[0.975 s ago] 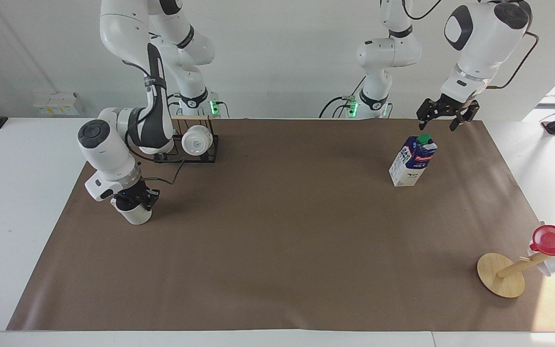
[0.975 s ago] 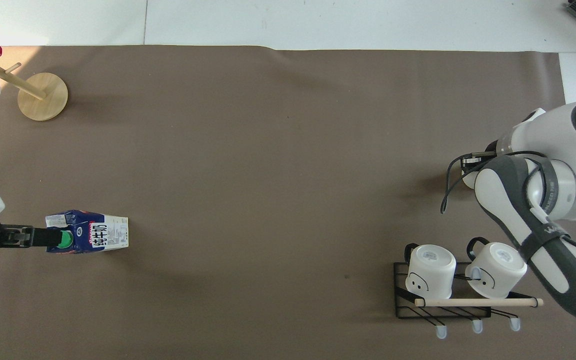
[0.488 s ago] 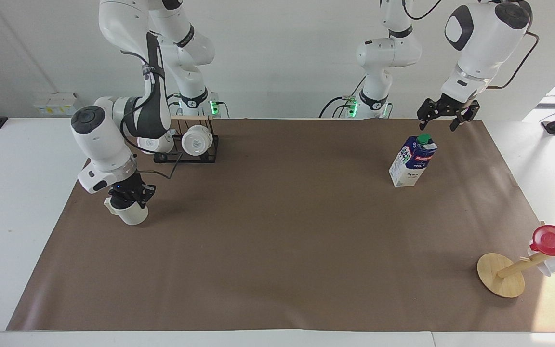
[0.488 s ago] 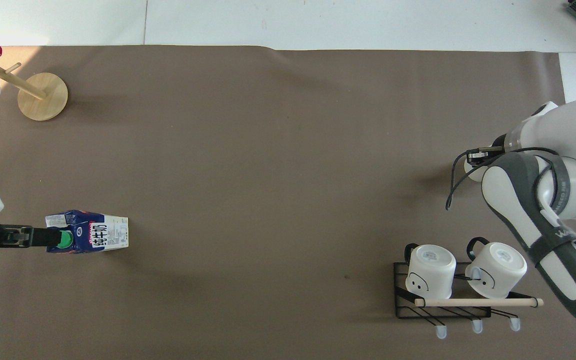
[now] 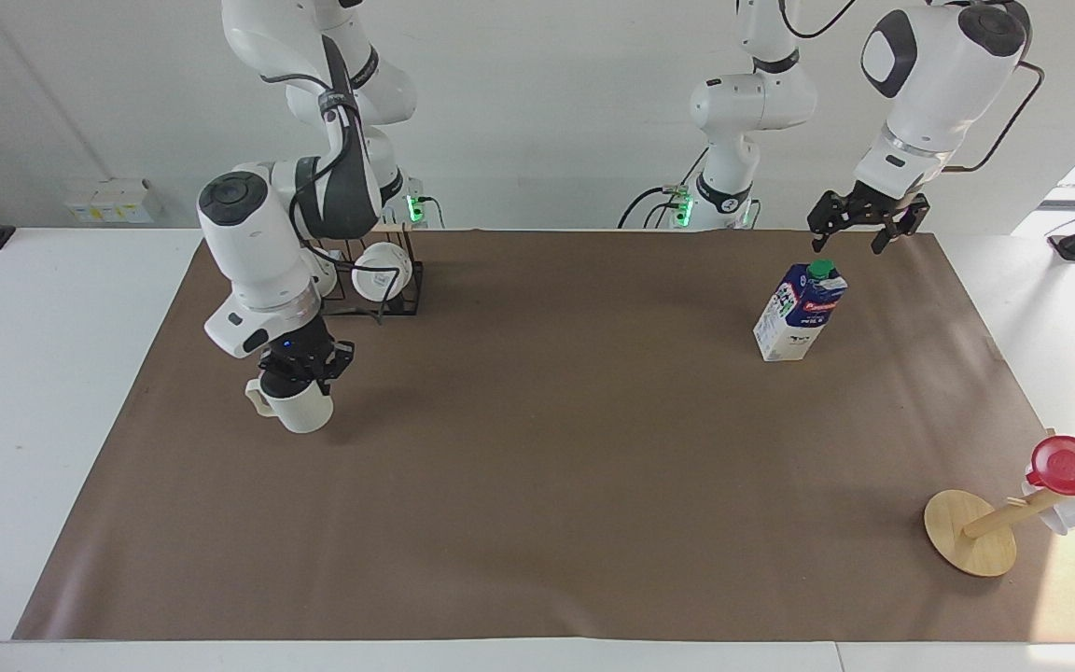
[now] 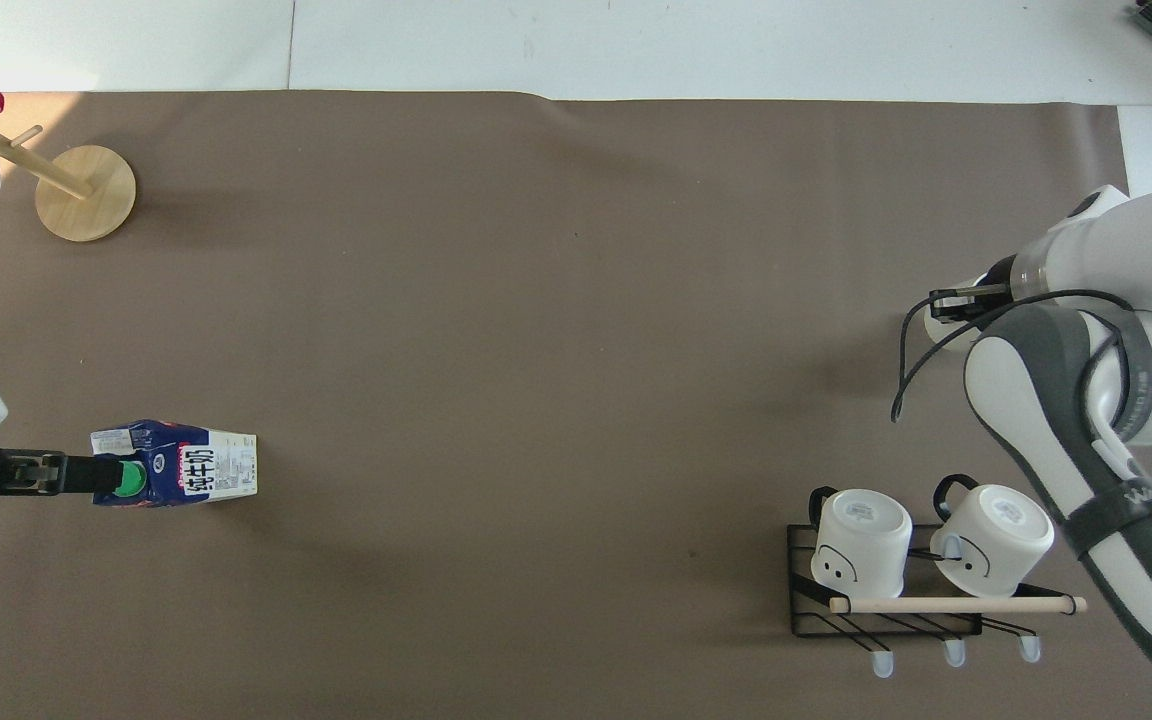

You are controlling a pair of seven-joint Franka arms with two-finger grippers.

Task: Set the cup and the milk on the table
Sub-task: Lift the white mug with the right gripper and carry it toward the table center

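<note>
The off-white cup hangs upright from my right gripper, which is shut on its rim from above, low over the brown paper of the table at the right arm's end. In the overhead view the cup shows only partly under the right gripper. The milk stands upright on the paper at the left arm's end and also shows in the overhead view. My left gripper is open and empty, up in the air just above the carton's green cap.
A black wire rack with two white mugs stands close to the right arm's base, nearer to the robots than the cup. A wooden stand carrying a red cup sits at the left arm's end, farthest from the robots.
My right gripper has carried the cup sideways over the paper, a little toward the table's middle. The left gripper and the milk have not moved.
</note>
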